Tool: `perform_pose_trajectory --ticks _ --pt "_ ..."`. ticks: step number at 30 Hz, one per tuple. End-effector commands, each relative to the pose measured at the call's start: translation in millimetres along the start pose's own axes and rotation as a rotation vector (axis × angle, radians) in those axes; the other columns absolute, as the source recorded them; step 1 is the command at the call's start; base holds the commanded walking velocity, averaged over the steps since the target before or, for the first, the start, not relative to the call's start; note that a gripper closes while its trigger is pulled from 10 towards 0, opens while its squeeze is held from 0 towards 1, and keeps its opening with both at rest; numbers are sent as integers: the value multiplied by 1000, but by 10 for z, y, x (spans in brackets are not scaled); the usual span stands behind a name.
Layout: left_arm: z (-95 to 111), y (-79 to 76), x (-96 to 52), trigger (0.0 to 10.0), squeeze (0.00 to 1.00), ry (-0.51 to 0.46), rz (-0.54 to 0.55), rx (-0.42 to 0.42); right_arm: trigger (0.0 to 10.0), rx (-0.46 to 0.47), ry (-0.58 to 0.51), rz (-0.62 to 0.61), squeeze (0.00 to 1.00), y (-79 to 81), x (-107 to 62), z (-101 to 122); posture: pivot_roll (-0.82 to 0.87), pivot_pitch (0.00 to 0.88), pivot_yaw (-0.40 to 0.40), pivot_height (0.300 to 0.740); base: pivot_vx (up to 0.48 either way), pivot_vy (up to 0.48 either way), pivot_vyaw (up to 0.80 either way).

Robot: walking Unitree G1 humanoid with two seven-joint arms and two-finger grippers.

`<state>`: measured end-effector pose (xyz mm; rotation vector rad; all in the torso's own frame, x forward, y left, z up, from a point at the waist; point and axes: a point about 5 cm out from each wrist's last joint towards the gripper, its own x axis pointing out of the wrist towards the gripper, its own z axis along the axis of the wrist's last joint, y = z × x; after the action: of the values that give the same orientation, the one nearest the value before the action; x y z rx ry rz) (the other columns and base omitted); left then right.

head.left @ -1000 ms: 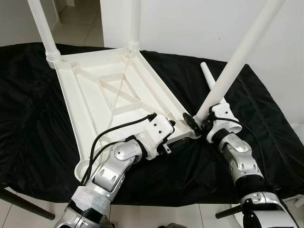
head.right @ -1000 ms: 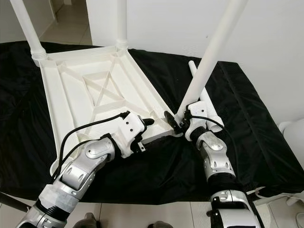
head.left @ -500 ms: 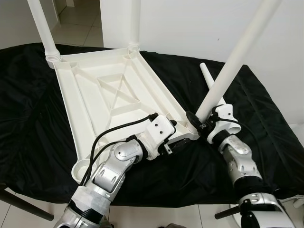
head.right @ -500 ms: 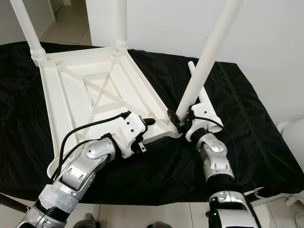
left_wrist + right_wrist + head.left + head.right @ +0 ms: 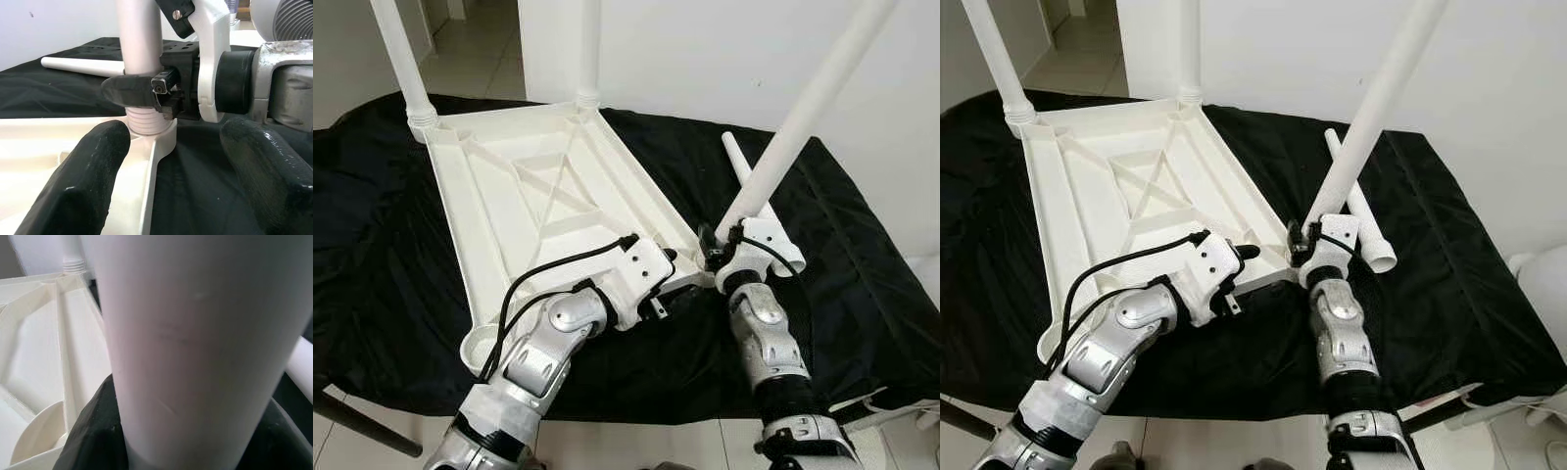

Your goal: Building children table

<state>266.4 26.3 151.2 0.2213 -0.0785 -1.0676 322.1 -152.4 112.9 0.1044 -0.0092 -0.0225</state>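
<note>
The right gripper [image 5: 146, 93] is clamped around the table leg [image 5: 803, 117] just above its threaded foot, which sits in the near corner socket of the upturned tabletop [image 5: 548, 196]; the left gripper [image 5: 675, 294] hangs with fingers spread wide beside that same corner, holding nothing. The leg leans away from the tabletop; forced at that tilt, the thread could likely cross or jump the socket. A spare leg [image 5: 749, 181] lies on the black cloth [image 5: 862, 255] beyond that corner; two legs already stand at the tabletop's far corners.
</note>
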Motion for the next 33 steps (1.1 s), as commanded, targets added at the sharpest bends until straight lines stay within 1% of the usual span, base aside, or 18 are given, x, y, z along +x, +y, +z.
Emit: perform_pose_trajectory --ticks 1,2,4,5,7,8,15,16,18,21,23,24,25,26,28,30,31,33 --pt "-25 -16 4 10000 0 18 2 6 10000 -3 97 -115 0 -32 -108 -221 60 0 -101 740 0 0 0" --pt "-26 -9 5 10000 0 19 5 6 10000 20 94 -194 0 36 -151 -234 59 0 -101 740 0 0 0" --pt "-27 -7 7 10000 0 19 5 6 10000 33 97 -209 0 58 -160 -241 59 0 -101 740 0 0 0" --pt "-25 -5 8 10000 0 18 6 7 10000 58 96 -189 0 127 -165 -233 59 0 -101 740 0 0 0" --pt "-25 -5 8 10000 0 18 6 7 10000 58 96 -189 0 127 -165 -233 59 0 -101 740 0 0 0" --pt "-21 -12 15 10000 0 15 1 5 10000 70 74 -152 0 170 -173 -191 52 0 -97 740 0 0 0" --pt "-24 -20 20 10000 0 15 -5 6 10000 57 59 -156 0 122 -184 -164 51 0 -99 740 0 0 0" --pt "-24 -18 21 10000 0 15 -5 7 10000 59 52 -149 1000 111 -188 -148 53 0 -99 740 0 0 0" --pt "-21 -14 22 10000 0 13 -4 9 10000 69 10 -106 1000 96 -189 -75 55 0 -99 740 0 0 0" --pt "-20 -13 24 10000 0 14 -4 11 10000 63 -9 -74 1000 58 -178 -31 56 0 -99 740 0 0 0" --pt "-20 -13 24 10000 0 14 -4 11 10000 63 -9 -74 1000 58 -178 -31 56 0 -99 740 0 0 0" --pt "-21 -11 26 10000 0 14 -4 12 10000 48 -12 -50 1000 37 -169 -18 55 0 -97 740 0 0 0" --pt "-20 -9 29 10000 0 14 -3 12 10000 31 -18 -10 0 -1 -155 5 55 0 -96 740 0 0 0" --pt "-20 -9 29 10000 0 14 -3 12 10000 31 -18 -10 0 -1 -155 5 55 0 -96 740 0 0 0" --pt "-18 -5 35 10000 0 13 -4 15 10000 -22 -32 123 0 -86 -114 51 53 0 -91 740 0 0 0" --pt "-14 -2 41 10000 0 12 -4 17 10000 -52 -37 210 0 -119 -95 66 50 0 -90 740 0 0 0" --pt "-12 0 43 10000 0 12 -4 17 10000 -59 -40 233 0 -127 -91 71 49 0 -89 740 0 0 0" --pt "-12 0 43 10000 0 12 -4 17 10000 -59 -40 233 0 -127 -91 71 49 0 -89 740 0 0 0"
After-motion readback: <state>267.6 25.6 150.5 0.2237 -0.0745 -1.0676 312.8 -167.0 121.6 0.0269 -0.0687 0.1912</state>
